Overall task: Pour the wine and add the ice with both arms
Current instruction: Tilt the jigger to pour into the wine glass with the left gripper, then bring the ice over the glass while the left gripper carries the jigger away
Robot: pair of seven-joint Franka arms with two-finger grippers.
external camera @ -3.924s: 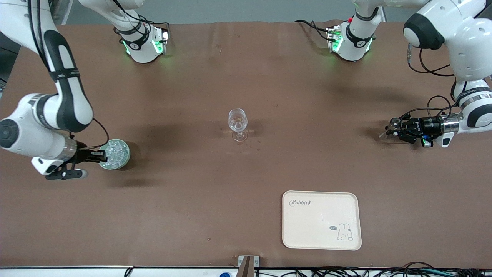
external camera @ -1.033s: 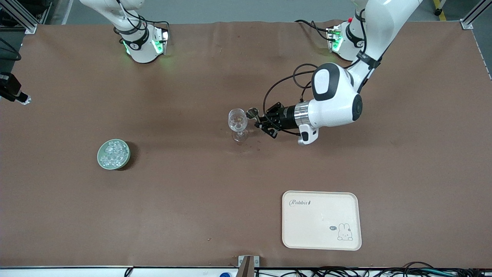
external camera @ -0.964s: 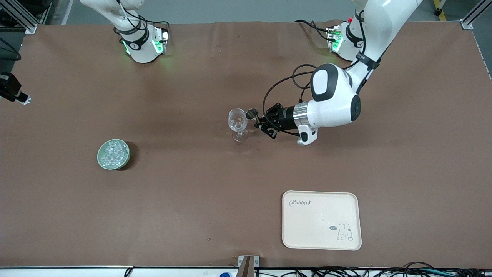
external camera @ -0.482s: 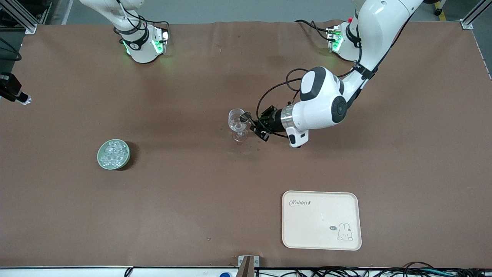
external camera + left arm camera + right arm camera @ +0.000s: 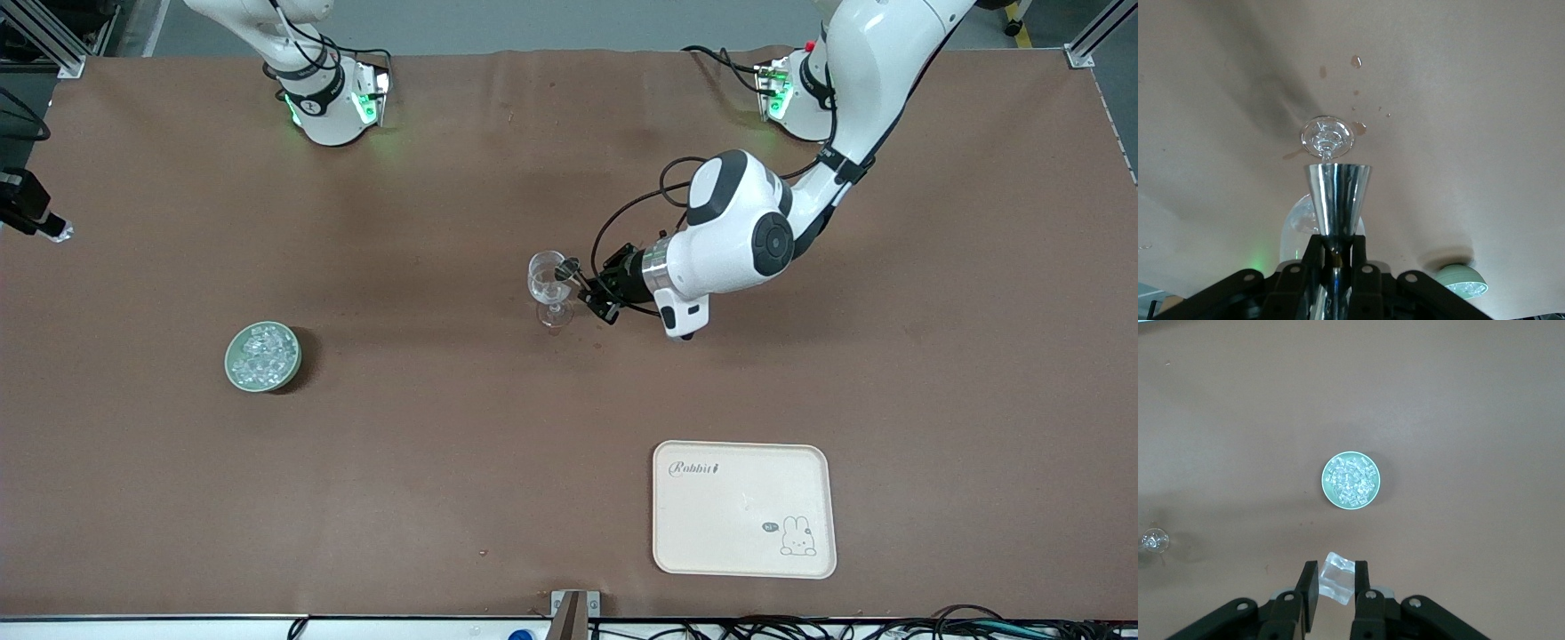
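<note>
A clear wine glass (image 5: 549,283) stands mid-table. My left gripper (image 5: 589,290) is shut on the stem of a small metal measuring cup (image 5: 565,266), tipped with its mouth at the glass rim. In the left wrist view the cup (image 5: 1337,197) points over the glass foot (image 5: 1327,137). The wine is hidden. My right gripper (image 5: 1335,581) is shut on one clear ice cube (image 5: 1338,579), high over the pale green bowl (image 5: 1324,479) of ice (image 5: 1351,480). In the front view the right gripper (image 5: 52,228) shows at the edge, at the right arm's end of the table.
The green bowl (image 5: 229,366) sits on the table toward the right arm's end, nearer the front camera than the glass. A cream tray (image 5: 742,533) lies near the front edge. Small brownish drops (image 5: 1356,61) spot the tabletop around the glass foot.
The left arm has carried the metal cup in from its end of the table and tipped it to the glass rim. The right gripper has risen from the bowl with an ice cube.
</note>
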